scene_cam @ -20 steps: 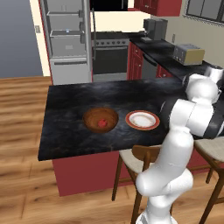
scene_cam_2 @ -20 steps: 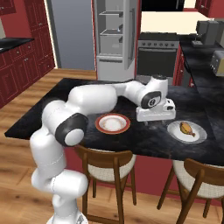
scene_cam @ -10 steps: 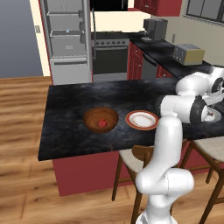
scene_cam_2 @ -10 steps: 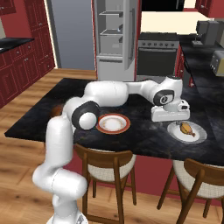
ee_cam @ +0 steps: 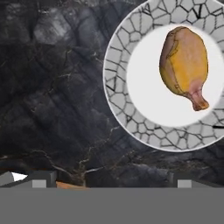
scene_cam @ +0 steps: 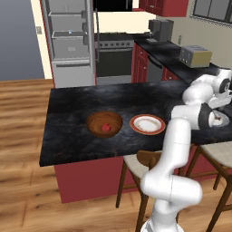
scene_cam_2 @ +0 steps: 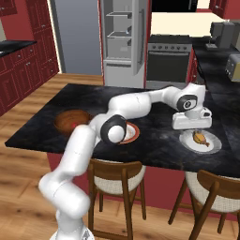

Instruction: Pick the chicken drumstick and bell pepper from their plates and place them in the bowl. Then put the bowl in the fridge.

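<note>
The golden-brown chicken drumstick (ee_cam: 183, 65) lies on the pale grey plate (ee_cam: 118, 78) with a crackle rim; it is also the drumstick (scene_cam_2: 201, 137) on that plate (scene_cam_2: 213, 146) at the island's right end. My gripper (scene_cam_2: 191, 125) hovers just behind and left of the plate, open, its finger tips (ee_cam: 43, 177) wide apart over bare counter, holding nothing. The red bell pepper (scene_cam: 106, 128) sits inside the brown bowl (scene_cam: 97, 118). The red-rimmed plate (scene_cam: 147, 124) beside it is empty. The fridge (scene_cam_2: 123, 40) stands open at the back.
The black marble island (scene_cam_2: 154, 145) has wooden stools (scene_cam_2: 117, 178) along its near edge. An oven (scene_cam: 113, 59) stands next to the fridge. A toaster (scene_cam: 195, 55) and a coffee machine (scene_cam: 159, 31) sit on the far right counter.
My arm has swung right, away from the red-rimmed plate and up to the grey plate with the drumstick. Bowl, pepper and plates have stayed put.
</note>
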